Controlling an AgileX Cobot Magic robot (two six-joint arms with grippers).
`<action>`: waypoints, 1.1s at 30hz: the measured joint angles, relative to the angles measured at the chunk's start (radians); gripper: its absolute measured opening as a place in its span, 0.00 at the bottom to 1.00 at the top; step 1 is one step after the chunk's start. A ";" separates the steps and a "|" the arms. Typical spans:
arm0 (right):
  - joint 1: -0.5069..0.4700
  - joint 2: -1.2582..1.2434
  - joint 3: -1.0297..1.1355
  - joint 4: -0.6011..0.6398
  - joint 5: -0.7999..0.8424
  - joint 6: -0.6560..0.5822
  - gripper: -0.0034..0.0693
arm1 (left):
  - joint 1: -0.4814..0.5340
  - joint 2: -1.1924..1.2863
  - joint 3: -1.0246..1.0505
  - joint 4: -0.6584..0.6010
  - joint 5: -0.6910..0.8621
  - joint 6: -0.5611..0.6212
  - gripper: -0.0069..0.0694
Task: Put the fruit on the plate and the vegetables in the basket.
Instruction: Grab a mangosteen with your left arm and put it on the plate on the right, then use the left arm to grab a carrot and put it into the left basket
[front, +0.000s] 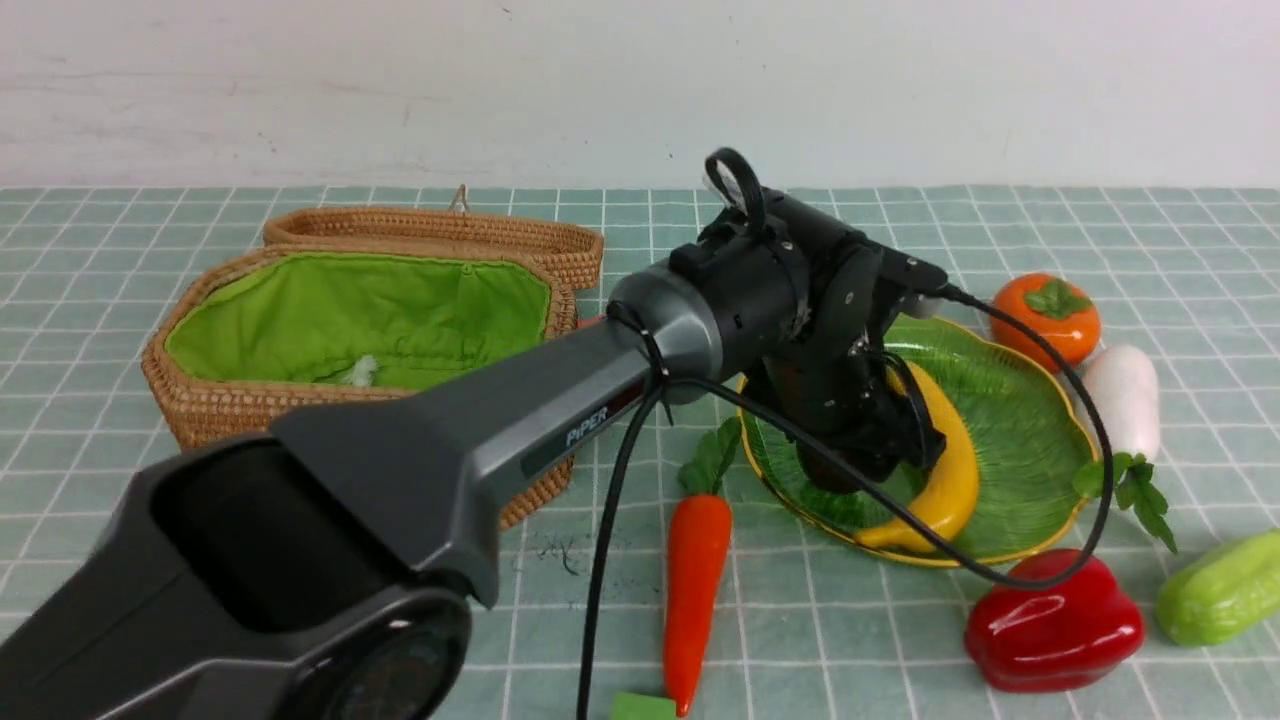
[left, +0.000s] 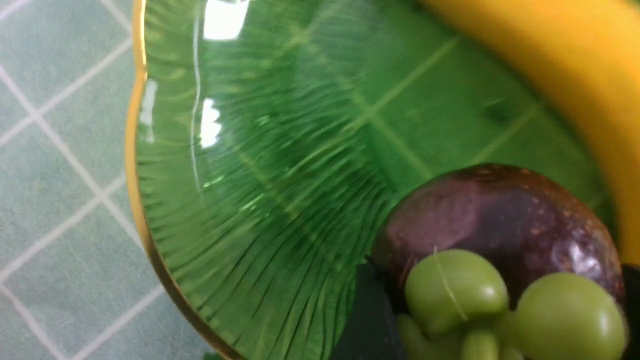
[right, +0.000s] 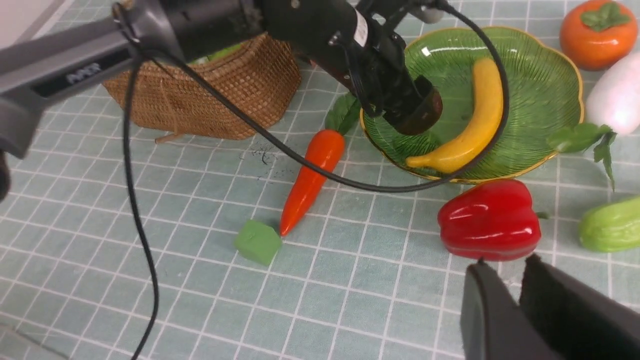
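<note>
Fingers first: L fingers are clamped on the mangosteen, dark purple, glossy, green lobed cap. It is over the plate's near-left part; can't tell if it touches the glass. R fingers are almost together w/ a thin slit and nothing btw them, over bare cloth just near of the pepper.

Around, big to small:
- Counter: pale green checked cloth.
- L arm: grey/black, crosses the front view diagonally and hides the plate's left part. Its black cable loops in front of plate and pepper.
- Basket: on the left, octagonal tan wicker, bright green fabric lining, lid open behind it.
- Plate: on the right, translucent green glass, leaf ribs, wavy gold rim.
- Carrot: long, orange, lies btw basket and plate, leaves at the plate rim.
- Banana: curved, yellow, inside the plate beside the mangosteen.
- Pepper: red, glossy, outside the near rim.
- Radish: white, against the plate's right rim.
- Gourd: light green, ridged, at the right frame edge.
- Persimmon: orange, outside the far-right rim.
- Green block: at the carrot tip.

Room: open cloth on the near side and left of the basket; plate's right part is bare.
</note>
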 joint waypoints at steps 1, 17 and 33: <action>0.000 0.000 0.000 0.000 0.001 0.000 0.21 | 0.000 0.000 -0.004 0.000 0.008 -0.002 0.80; 0.000 0.000 0.000 -0.004 -0.008 0.000 0.21 | 0.000 -0.289 0.077 -0.054 0.286 -0.034 0.77; 0.000 0.000 0.000 0.000 -0.008 -0.072 0.22 | 0.000 -0.443 0.616 -0.039 0.186 -0.085 0.23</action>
